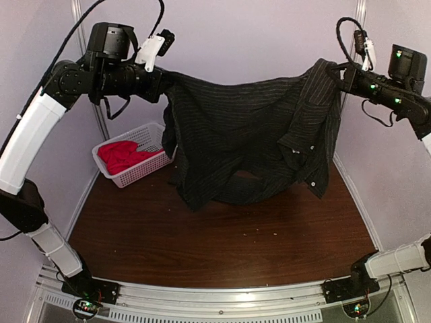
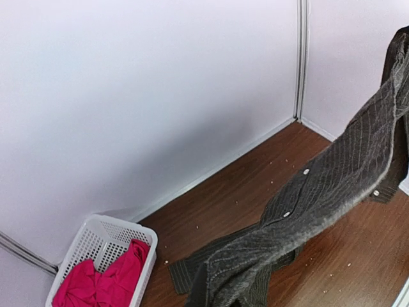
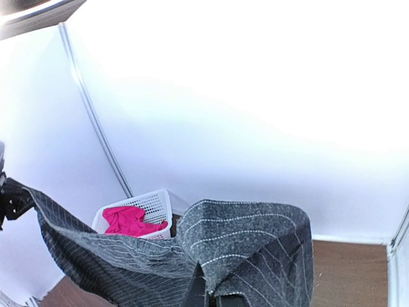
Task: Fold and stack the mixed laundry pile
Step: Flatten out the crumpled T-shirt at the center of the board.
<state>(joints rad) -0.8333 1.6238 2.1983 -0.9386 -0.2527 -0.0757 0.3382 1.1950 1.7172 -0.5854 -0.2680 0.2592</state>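
Jaws of L gripper (image 1: 163, 79) closed on one top corner of pinstriped shirt (image 1: 249, 128); jaws of R gripper (image 1: 340, 69) closed on opposite top edge, near collar, fingertips mostly hidden by cloth. Shirt strung btw. both grippers high over far half of table (image 1: 222, 242), top edge sagging in the middle, body hanging as a dark curtain, white buttons visible along placket. Lower hem down at the wood, seen from L wrist cam as a folded end lying on tabletop. Red-pink T-shirt (image 1: 121, 156) bunched inside white lattice basket (image 1: 139, 176), far-left corner, just beside shirt's left edge. Tabletop dark brown wood w/ scattered pale specks (image 2: 197, 226). Enclosed on left, back and right by pale lilac walls (image 1: 256, 33), meeting wood at a light baseboard line; vertical seam strips in both back corners. Near edge closed by metal rail (image 1: 222, 295) carrying both arm bases. Bare wood showing from shirt hem fwd. to rail, full width; both arms raised along the side walls.
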